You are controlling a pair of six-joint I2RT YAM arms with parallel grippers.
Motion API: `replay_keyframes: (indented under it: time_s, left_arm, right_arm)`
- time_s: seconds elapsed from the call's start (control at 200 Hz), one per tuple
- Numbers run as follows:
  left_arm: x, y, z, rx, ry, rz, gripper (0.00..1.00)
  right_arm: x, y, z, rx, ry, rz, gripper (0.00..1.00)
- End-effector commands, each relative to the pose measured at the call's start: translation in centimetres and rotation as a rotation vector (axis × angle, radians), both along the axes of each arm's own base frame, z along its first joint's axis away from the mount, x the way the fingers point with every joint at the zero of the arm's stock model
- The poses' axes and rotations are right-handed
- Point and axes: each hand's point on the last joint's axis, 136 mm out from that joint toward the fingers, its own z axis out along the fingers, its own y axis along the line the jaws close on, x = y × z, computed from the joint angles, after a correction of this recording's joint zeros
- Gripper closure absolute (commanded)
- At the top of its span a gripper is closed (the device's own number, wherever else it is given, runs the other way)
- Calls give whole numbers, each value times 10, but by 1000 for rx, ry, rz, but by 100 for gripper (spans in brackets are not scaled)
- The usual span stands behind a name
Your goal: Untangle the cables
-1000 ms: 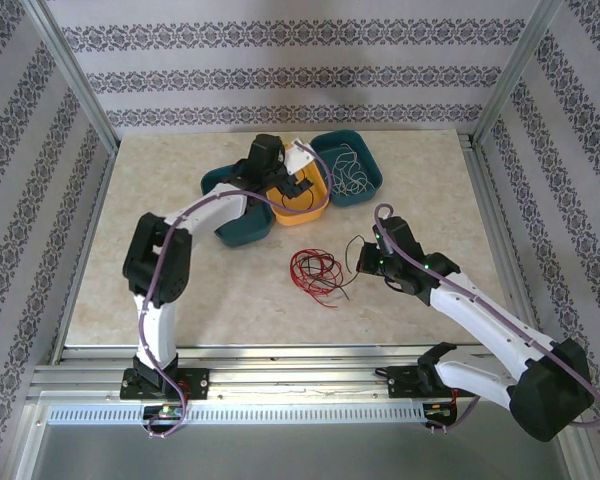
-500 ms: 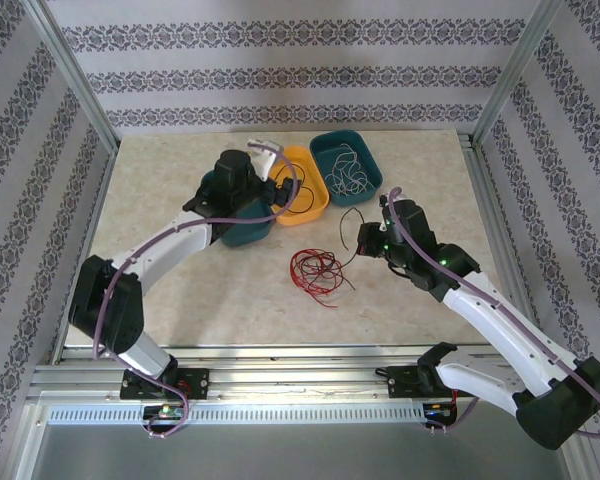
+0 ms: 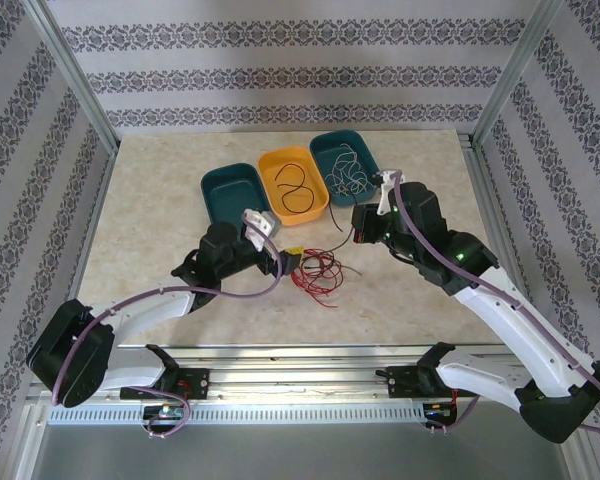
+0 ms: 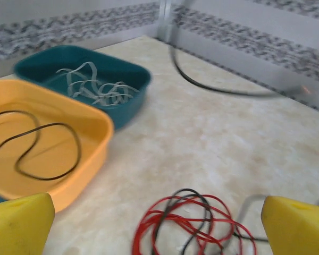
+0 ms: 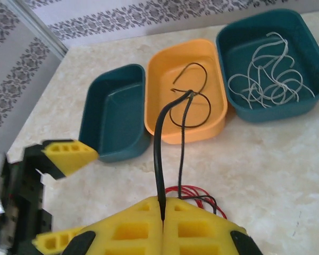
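The cables still on the table are a small red tangle [image 3: 316,272] with a thin black cable [image 3: 341,244] running through it. My right gripper [image 3: 359,226] is shut on that black cable [image 5: 159,138], which loops upward from the red tangle [image 5: 201,195] and comes back down to the jaws [image 5: 163,206]. My left gripper [image 3: 286,262] is open and well above the table at the tangle's left edge. In the left wrist view the red tangle [image 4: 177,217] lies between my yellow fingertips [image 4: 18,226], nothing gripped.
Three trays stand in a row at the back: an empty teal tray [image 3: 220,181], an orange tray [image 3: 272,162] holding a black cable [image 3: 295,190], and a teal tray [image 3: 368,163] with white cables [image 3: 346,172]. The left fingertip [image 5: 69,151] sits close before the right gripper.
My left arm has swung back from over the trays to beside the red tangle. My right gripper has drawn the black cable up and toward the back.
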Motion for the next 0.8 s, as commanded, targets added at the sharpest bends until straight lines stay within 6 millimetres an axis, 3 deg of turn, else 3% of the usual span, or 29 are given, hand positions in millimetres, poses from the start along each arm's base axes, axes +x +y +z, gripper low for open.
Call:
replay_keyframes:
  time_s: [0.0, 0.165, 0.425, 0.625, 0.794]
  left_arm:
    - [-9, -10, 12, -42, -105, -55, 0]
    - [-2, 1, 12, -154, -94, 41, 0]
    - [8, 13, 1, -173, -51, 141, 1]
    - [15, 48, 2, -233, -52, 339, 1]
    - [12, 78, 5, -238, -67, 470, 1]
  right_arm:
    - [-1, 1, 27, -24, -71, 26, 99]
    - [0, -1, 51, -26, -135, 25, 98]
    - [6, 2, 78, -30, -198, 33, 97]
    - [24, 16, 75, -79, -193, 53, 97]
    - [55, 30, 63, -145, -171, 53, 97]
